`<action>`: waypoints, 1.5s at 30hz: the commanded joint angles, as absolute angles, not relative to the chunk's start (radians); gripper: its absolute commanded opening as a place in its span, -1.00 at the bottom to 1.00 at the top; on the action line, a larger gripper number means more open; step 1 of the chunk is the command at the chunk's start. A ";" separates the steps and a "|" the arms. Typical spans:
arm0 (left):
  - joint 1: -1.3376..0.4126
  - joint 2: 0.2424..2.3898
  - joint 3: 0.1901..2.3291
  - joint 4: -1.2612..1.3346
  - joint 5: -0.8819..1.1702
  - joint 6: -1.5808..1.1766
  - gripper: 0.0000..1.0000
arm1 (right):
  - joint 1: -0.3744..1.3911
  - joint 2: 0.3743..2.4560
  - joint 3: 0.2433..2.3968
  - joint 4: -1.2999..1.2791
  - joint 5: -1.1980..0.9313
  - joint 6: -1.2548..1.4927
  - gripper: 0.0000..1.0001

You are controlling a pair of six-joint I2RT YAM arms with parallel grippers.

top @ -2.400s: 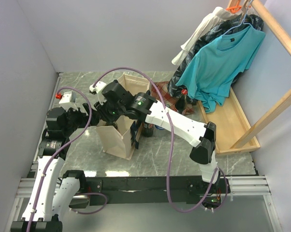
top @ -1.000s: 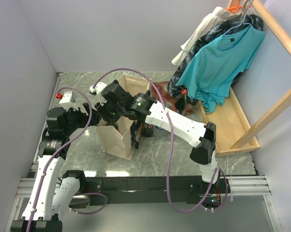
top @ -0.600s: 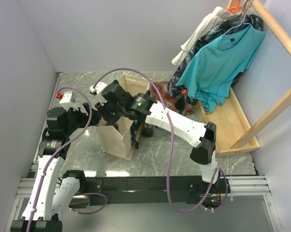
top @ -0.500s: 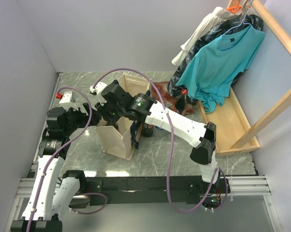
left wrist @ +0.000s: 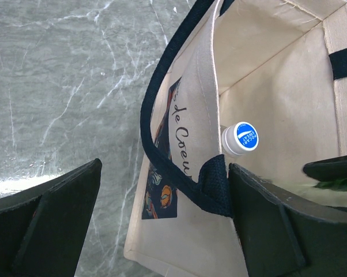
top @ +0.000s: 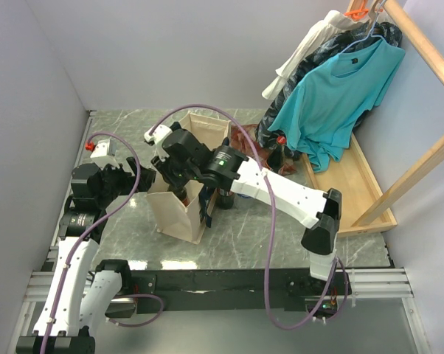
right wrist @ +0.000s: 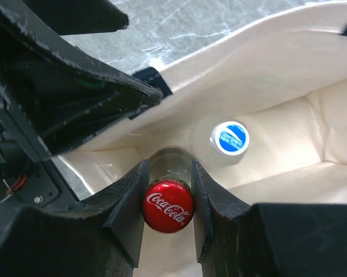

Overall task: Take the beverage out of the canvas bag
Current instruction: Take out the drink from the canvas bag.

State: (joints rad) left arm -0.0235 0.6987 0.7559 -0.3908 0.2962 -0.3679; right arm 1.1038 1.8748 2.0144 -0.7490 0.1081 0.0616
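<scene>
- The canvas bag [top: 176,214] stands upright on the counter [top: 281,228], left of centre, with its mouth open upward.
- The right tool [right wrist: 168,191] is clenched on the neck of a cola bottle [right wrist: 168,208] just under its red cap. One finger presses on each side of the neck.
- The cola bottle is upright within the bag, against the near-left wall. In the right wrist view, beige lining surrounds it on all sides. The cap partly hides the bottle body.
- The left tool [left wrist: 165,228] is released, with its jaws spread wide. The bag's printed side wall and a dark strap handle [left wrist: 156,167] lie between the jaws. Contact with the cloth cannot be confirmed.
- A second bottle [left wrist: 244,137] with a blue-and-white cap stands inside the bag, just beside the cola bottle. No tool touches it.
- Status, as judged from these views: the reach and the grasp are complete. The extraction itself is not complete, since the cola bottle has not cleared the rim.
- Remaining steps: raise the cola bottle straight up past the rim and handles, carry it sideways, then set it on the counter and release it.
- Whether the second bottle must also come out cannot be settled from the task wording.
</scene>
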 commanded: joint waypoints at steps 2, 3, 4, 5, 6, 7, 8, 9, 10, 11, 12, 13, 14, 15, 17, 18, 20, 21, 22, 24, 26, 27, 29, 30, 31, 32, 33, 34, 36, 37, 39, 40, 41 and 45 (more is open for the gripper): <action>-0.026 0.704 0.765 -0.387 0.281 -0.356 0.93 | 1.100 1.695 2.017 -0.460 0.218 0.015 -1.00; -0.026 0.704 0.765 -0.387 0.281 -0.356 0.93 | 1.100 1.694 2.014 -0.454 0.219 0.014 -1.00; -0.026 0.704 0.767 -0.387 0.281 -0.356 0.93 | 1.100 1.690 2.013 -0.450 0.224 0.015 -1.00; -0.028 0.704 0.767 -0.388 0.279 -0.356 0.93 | 1.100 1.686 2.008 -0.440 0.225 0.014 -1.00; -0.026 0.703 0.767 -0.388 0.279 -0.356 0.93 | 1.100 1.680 2.003 -0.434 0.225 0.014 -1.00; -0.026 0.703 0.767 -0.388 0.278 -0.356 0.93 | 1.100 1.675 1.996 -0.425 0.227 0.011 -1.00; -0.028 0.703 0.765 -0.388 0.279 -0.356 0.93 | 1.100 1.666 1.981 -0.407 0.230 0.009 -1.00; -0.026 0.703 0.767 -0.388 0.278 -0.357 0.93 | 1.100 1.660 1.973 -0.397 0.230 0.009 -1.00; -0.026 0.703 0.767 -0.388 0.278 -0.357 0.93 | 1.100 1.657 1.967 -0.390 0.232 0.009 -1.00; -0.026 0.703 0.767 -0.388 0.278 -0.356 0.93 | 1.100 1.654 1.967 -0.387 0.233 0.009 -1.00; -0.026 0.703 0.767 -0.388 0.278 -0.356 0.93 | 1.100 1.654 1.968 -0.387 0.241 0.009 -1.00; -0.026 0.703 0.767 -0.387 0.278 -0.357 0.93 | 1.100 1.652 1.968 -0.385 0.241 0.009 -1.00; -0.028 0.706 0.767 -0.387 0.278 -0.356 0.93 | 1.100 1.649 1.965 -0.382 0.242 0.009 -1.00; -0.026 0.704 0.765 -0.387 0.278 -0.356 0.93 | 1.100 1.648 1.962 -0.379 0.248 0.009 -1.00; -0.026 0.706 0.767 -0.388 0.279 -0.356 0.93 | 1.100 1.638 1.951 -0.365 0.250 0.008 -1.00; -0.028 0.706 0.765 -0.387 0.279 -0.357 0.93 | 1.100 1.635 1.947 -0.362 0.253 0.009 -1.00; -0.026 0.706 0.765 -0.387 0.278 -0.357 0.93 | 1.100 1.626 1.941 -0.350 0.259 -0.018 -1.00; -0.026 0.706 0.767 -0.388 0.279 -0.357 0.93 | 1.100 1.625 1.940 -0.348 0.264 -0.021 -1.00; -0.026 0.706 0.767 -0.388 0.278 -0.357 0.93 | 1.098 1.623 1.940 -0.345 0.265 -0.028 -1.00; -0.026 0.707 0.767 -0.388 0.278 -0.357 0.93 | 1.100 1.623 1.951 -0.345 0.270 -0.037 -1.00; -0.026 0.706 0.765 -0.388 0.278 -0.357 0.93 | 1.100 1.624 1.966 -0.345 0.276 -0.049 -1.00; -0.026 0.706 0.765 -0.388 0.275 -0.357 0.93 | 1.100 1.624 1.968 -0.344 0.281 -0.054 -1.00; -0.026 0.704 0.767 -0.388 0.275 -0.357 0.93 | 1.100 1.624 1.977 -0.336 0.287 -0.067 -1.00; -0.026 0.704 0.767 -0.388 0.275 -0.359 0.93 | 1.101 1.624 1.982 -0.334 0.288 -0.072 -1.00; -0.026 0.706 0.767 -0.388 0.275 -0.359 0.93 | 1.100 1.626 1.985 -0.331 0.291 -0.077 -1.00; -0.026 0.707 0.765 -0.388 0.275 -0.359 0.93 | 1.100 1.625 1.990 -0.327 0.290 -0.080 -1.00; -0.026 0.706 0.767 -0.387 0.275 -0.359 0.93 | 1.100 1.626 1.993 -0.324 0.293 -0.083 -1.00; -0.026 0.707 0.767 -0.387 0.275 -0.359 0.93 | 1.100 1.625 1.994 -0.322 0.293 -0.086 -1.00; -0.026 0.709 0.767 -0.387 0.276 -0.357 0.93 | 1.100 1.623 1.997 -0.310 0.296 -0.092 -1.00; -0.026 0.710 0.767 -0.387 0.278 -0.357 0.93 | 1.100 1.621 1.999 -0.304 0.295 -0.095 -1.00; -0.026 0.710 0.769 -0.385 0.278 -0.357 0.93 | 1.100 1.623 2.013 -0.304 0.301 -0.106 -1.00; -0.026 0.710 0.769 -0.387 0.276 -0.357 0.93 | 1.100 1.626 2.023 -0.304 0.304 -0.112 -1.00; -0.028 0.710 0.767 -0.387 0.276 -0.357 0.93 | 1.100 1.628 2.031 -0.305 0.305 -0.115 -1.00; -0.026 0.710 0.769 -0.387 0.273 -0.359 0.93 | 1.100 1.626 2.037 -0.293 0.318 -0.130 -1.00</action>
